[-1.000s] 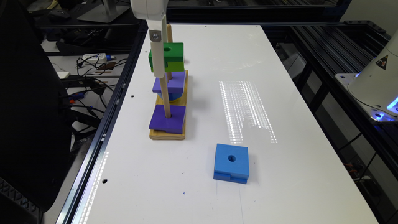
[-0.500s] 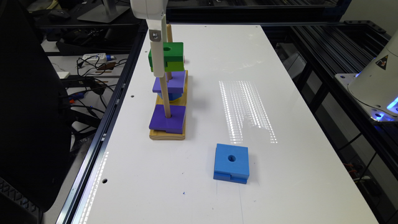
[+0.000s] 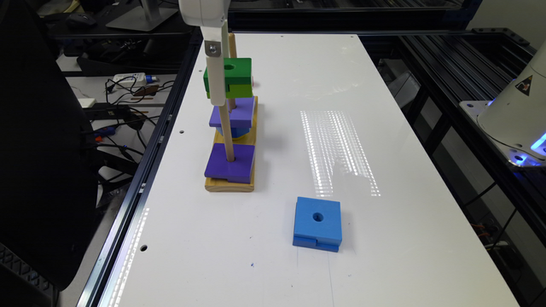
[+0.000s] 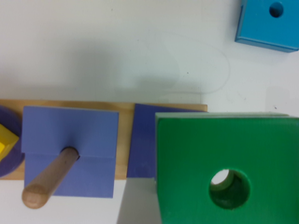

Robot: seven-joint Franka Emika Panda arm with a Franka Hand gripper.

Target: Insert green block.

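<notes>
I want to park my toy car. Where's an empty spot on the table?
Lots of bare white table lies on the exterior view's right of the blue block, and beyond it. It is crowded around the wooden peg board, where the green block hangs.

I'm seeing the green block (image 4: 196, 154) up close w/ its round hole showing. Under it a purple block (image 4: 140, 140) is peeking out on the wood base (image 4: 125, 140). Another purple block (image 4: 70, 149) is sitting on a wood peg (image 4: 49, 179). A blue block (image 4: 268, 23) is lying on the white table (image 4: 117, 51), well apart.
</notes>
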